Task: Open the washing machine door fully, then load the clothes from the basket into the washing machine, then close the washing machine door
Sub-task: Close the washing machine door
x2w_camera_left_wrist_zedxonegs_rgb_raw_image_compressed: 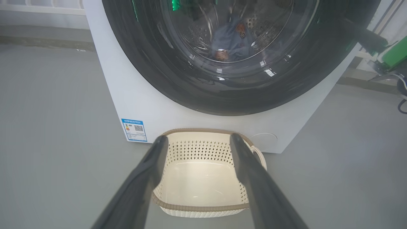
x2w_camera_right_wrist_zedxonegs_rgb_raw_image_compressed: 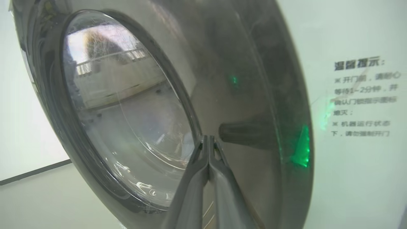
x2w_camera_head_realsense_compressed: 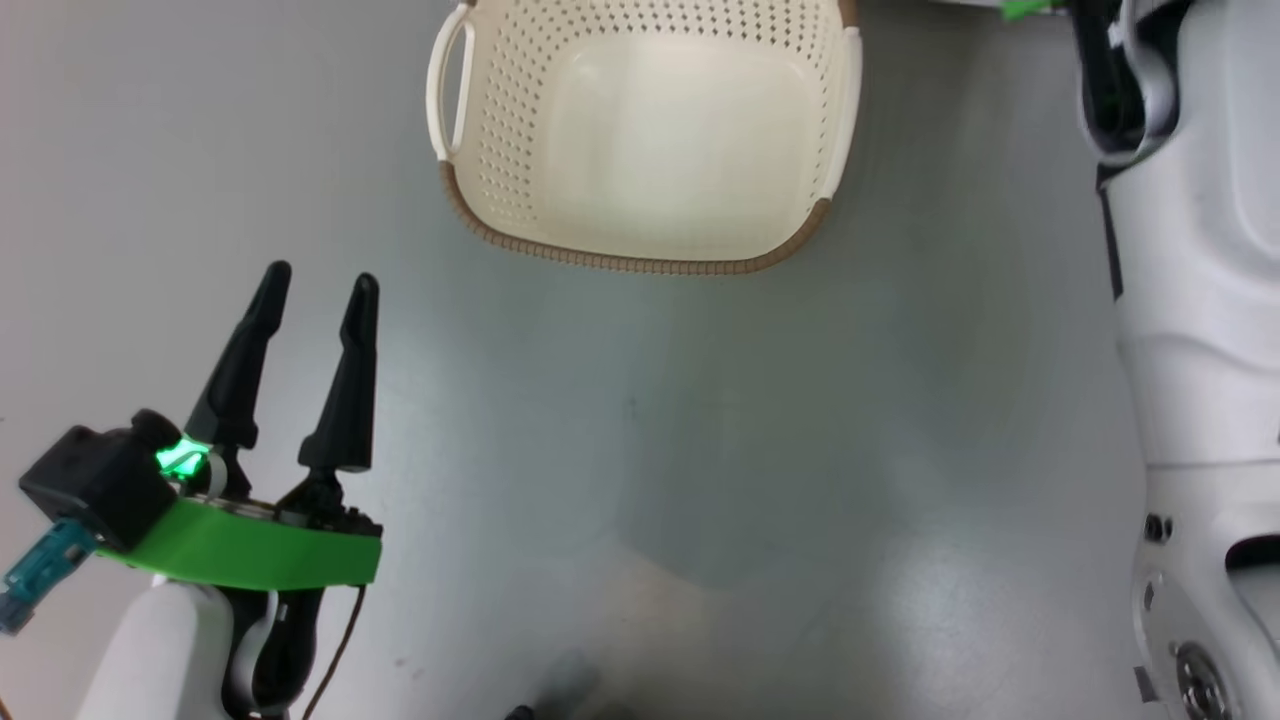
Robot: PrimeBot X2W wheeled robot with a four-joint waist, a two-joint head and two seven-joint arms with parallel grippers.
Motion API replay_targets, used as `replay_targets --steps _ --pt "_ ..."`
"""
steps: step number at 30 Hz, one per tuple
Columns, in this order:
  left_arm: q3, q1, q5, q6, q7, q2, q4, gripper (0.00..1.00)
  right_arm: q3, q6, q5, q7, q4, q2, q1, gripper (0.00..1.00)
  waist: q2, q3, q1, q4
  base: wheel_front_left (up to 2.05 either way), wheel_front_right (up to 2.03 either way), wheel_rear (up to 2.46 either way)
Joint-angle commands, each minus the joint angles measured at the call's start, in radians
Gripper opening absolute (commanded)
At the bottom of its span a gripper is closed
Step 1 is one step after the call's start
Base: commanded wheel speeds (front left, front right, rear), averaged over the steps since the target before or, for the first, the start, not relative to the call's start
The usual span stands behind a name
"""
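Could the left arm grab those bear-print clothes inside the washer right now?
Probably not: the washing machine door looks closed over the clothes, which show through its glass. The left tool hangs open by the basket.

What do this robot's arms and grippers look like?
The left gripper has two tapered black fingers above a green band, with a green light, a teal plug and a thin brown cable. Its forearm and the right arm are white shells; the right gripper looks dark grey.
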Motion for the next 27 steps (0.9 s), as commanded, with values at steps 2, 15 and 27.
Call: replay_targets --steps 2,15,27 --pt "0.053 0.021 0.016 -0.001 -0.006 0.047 -0.027 1.00 0.046 -0.007 0.039 -0.005 -0.045 0.038 0.066 0.00 0.0000 -0.040 0.0000 -0.032 0.00 0.00 0.00" --pt "0.106 0.088 0.068 -0.001 -0.006 0.067 -0.039 1.00 0.135 -0.007 0.188 -0.005 -0.169 0.038 0.356 0.00 0.0000 -0.200 0.0000 -0.133 0.00 0.00 0.00" --pt "0.153 0.165 0.113 -0.001 -0.006 0.082 -0.040 1.00 0.149 -0.007 0.215 -0.005 -0.300 0.038 0.604 0.59 0.0000 -0.328 0.0000 -0.220 0.00 0.00 0.00"
